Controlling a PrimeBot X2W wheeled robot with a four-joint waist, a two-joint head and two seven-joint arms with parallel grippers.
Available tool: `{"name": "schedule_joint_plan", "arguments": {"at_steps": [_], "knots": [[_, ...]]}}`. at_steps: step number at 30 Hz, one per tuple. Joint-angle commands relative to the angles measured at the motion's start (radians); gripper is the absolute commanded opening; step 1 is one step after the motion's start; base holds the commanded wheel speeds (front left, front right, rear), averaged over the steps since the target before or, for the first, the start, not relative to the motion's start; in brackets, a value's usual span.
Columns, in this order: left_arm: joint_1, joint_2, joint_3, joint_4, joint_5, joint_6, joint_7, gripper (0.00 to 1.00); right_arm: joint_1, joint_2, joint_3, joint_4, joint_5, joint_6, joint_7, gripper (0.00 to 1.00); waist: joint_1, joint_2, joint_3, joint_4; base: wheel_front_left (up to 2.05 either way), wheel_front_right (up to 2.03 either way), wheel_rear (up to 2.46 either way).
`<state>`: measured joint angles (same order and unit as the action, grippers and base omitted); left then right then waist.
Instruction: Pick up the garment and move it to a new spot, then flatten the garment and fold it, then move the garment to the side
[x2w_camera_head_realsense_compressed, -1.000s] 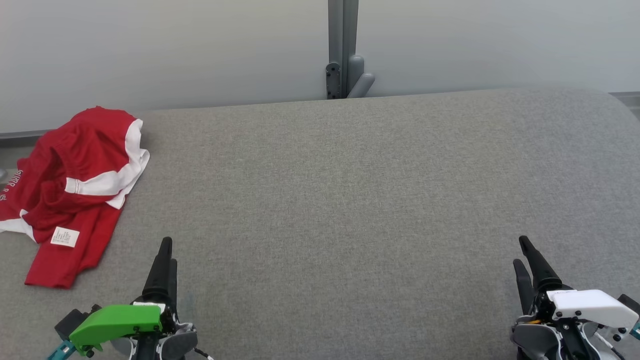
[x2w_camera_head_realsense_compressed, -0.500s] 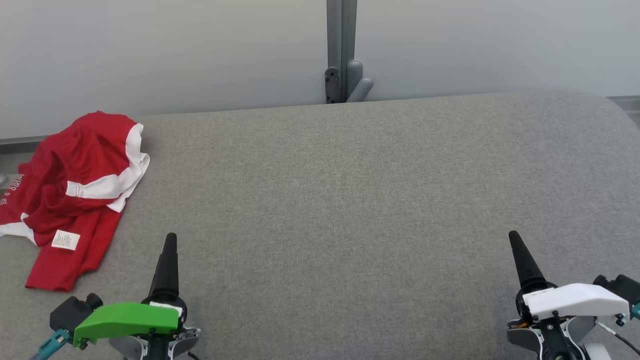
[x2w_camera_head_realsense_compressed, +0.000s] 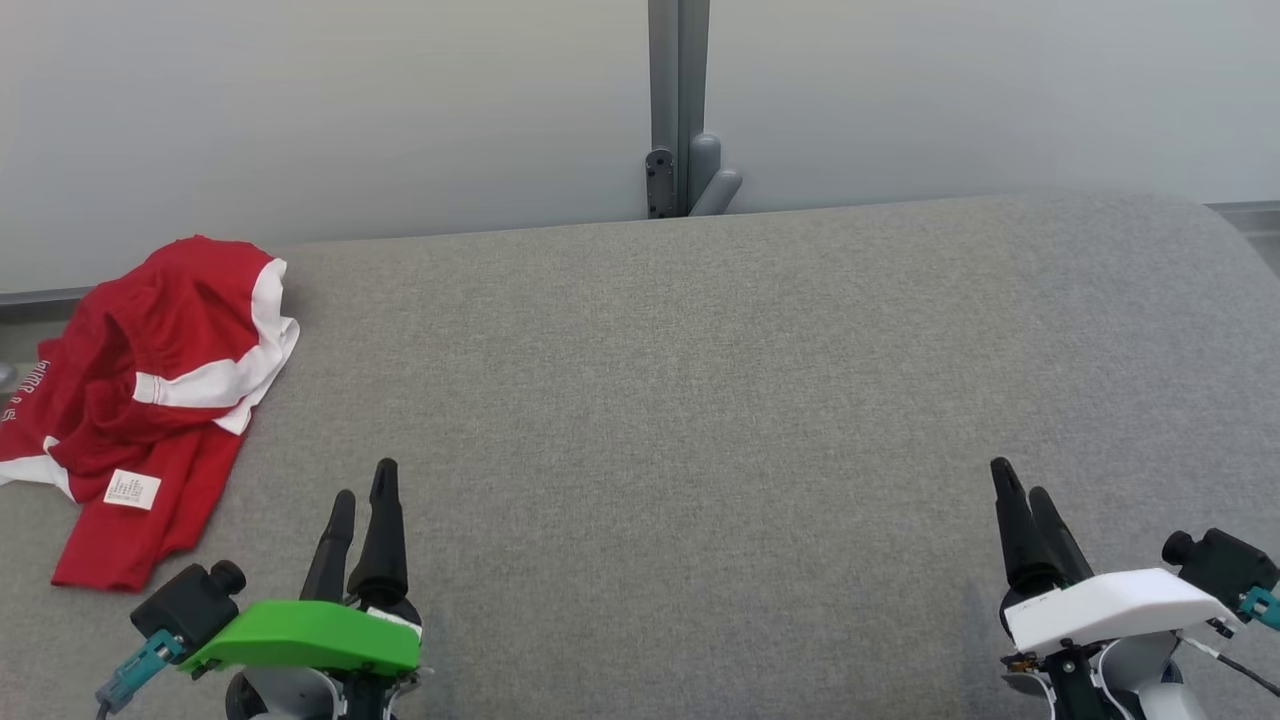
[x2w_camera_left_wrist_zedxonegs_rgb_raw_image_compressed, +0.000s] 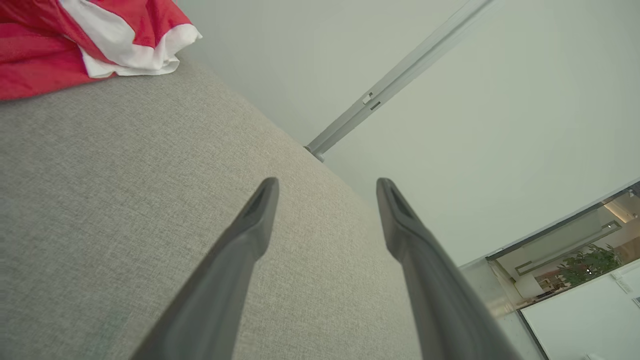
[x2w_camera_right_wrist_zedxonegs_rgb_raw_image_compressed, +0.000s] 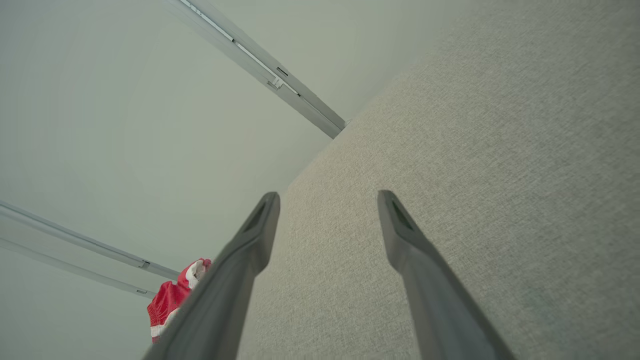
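**Garment waits at the far left corner, both grippers empty**

Pickup is the step in hand, judging by the layout: nothing has been lifted, flattened or folded yet. The red-and-white garment (x2w_camera_head_realsense_compressed: 150, 400) lies crumpled at the far left corner of the grey padded surface (x2w_camera_head_realsense_compressed: 700, 400), a white label showing, with part of it spilling over the left edge. The left gripper (x2w_camera_head_realsense_compressed: 364, 481) hovers at the near edge, near the garment but not touching it, its jaws apart with nothing between them. The right gripper (x2w_camera_head_realsense_compressed: 1017, 480) sits at the near right, well apart from the cloth, its jaws likewise spread and empty.

The next move probably falls to the left arm: reach left and forward, come down on a raised fold and close on it.

The surface is a coarse grey weave, bare across its middle and right. Behind its far edge stands a pale wall (x2w_camera_head_realsense_compressed: 400, 100) split by a grey metal post (x2w_camera_head_realsense_compressed: 678, 100).
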<state>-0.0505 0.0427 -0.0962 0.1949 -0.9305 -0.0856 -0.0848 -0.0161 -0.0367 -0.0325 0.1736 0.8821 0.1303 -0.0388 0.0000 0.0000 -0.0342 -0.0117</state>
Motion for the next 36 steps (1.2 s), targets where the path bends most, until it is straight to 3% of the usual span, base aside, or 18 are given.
{"name": "schedule_joint_plan", "arguments": {"at_steps": [1, 10, 36], "knots": [[-0.002, 0.006, -0.006, -0.021, 0.040, 0.008, -0.010, 1.00, 0.000, -0.008, 0.006, -0.018, -0.038, 0.000, -0.013, 1.00, 0.0000, 0.0000, -0.002, -0.001, 0.00, 0.00, 0.00], [0.010, 0.006, -0.041, -0.028, 0.178, 0.043, -0.035, 1.00, 0.016, -0.009, 0.038, -0.041, -0.159, 0.000, -0.045, 1.00, 0.0000, 0.0000, -0.011, -0.005, 0.00, 0.00, 0.00], [0.033, 0.008, -0.103, -0.059, 0.462, 0.066, -0.098, 1.00, 0.044, -0.012, 0.102, -0.090, -0.441, 0.000, -0.125, 1.00, 0.0000, 0.0000, -0.027, -0.012, 0.00, 0.00, 0.00]]}}
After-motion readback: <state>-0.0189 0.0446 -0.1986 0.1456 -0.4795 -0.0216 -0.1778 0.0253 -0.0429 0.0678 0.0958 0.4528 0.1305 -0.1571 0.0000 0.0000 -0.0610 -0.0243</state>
